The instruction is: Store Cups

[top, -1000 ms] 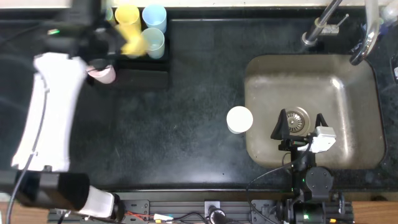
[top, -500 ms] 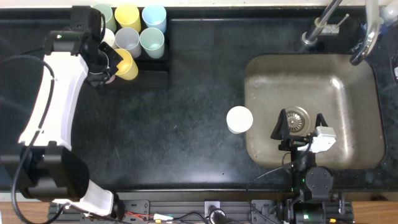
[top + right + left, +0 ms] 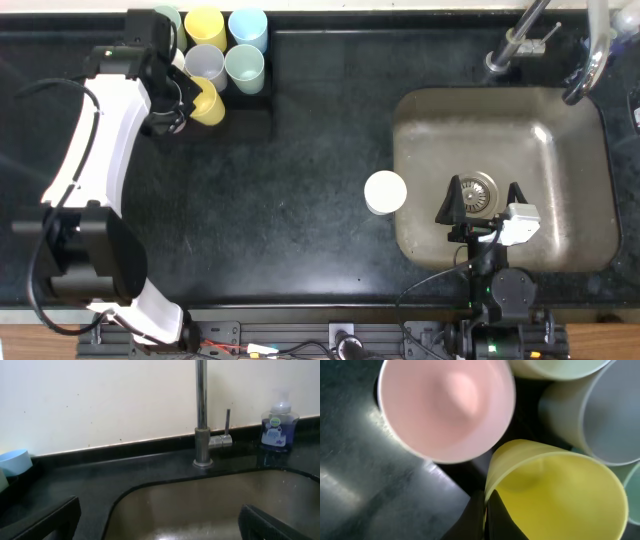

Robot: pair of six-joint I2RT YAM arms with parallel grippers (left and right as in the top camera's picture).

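A yellow cup (image 3: 208, 100) (image 3: 555, 495) hangs tilted at the front of the black cup rack (image 3: 240, 125), with my left gripper (image 3: 188, 95) (image 3: 485, 506) shut on its rim. Right beside it is a pink cup (image 3: 445, 405), mouth towards the wrist camera. The rack holds a grey cup (image 3: 205, 62) (image 3: 615, 415), a teal cup (image 3: 244, 66), another yellow cup (image 3: 205, 24), a blue cup (image 3: 247, 24) and a pale green cup (image 3: 168, 18). A white cup (image 3: 385, 192) stands on the counter by the sink. My right gripper (image 3: 484, 200) (image 3: 160, 532) is open over the sink.
The steel sink (image 3: 560, 130) takes up the right side, with a faucet (image 3: 515, 40) (image 3: 201, 415) behind it and a soap bottle (image 3: 277, 427) at its corner. The dark counter (image 3: 300, 220) stretches between rack and sink.
My left arm has brought the yellow cup from over the rack's middle to its front left, beside the pink cup, then shifted slightly. The right arm has not moved.
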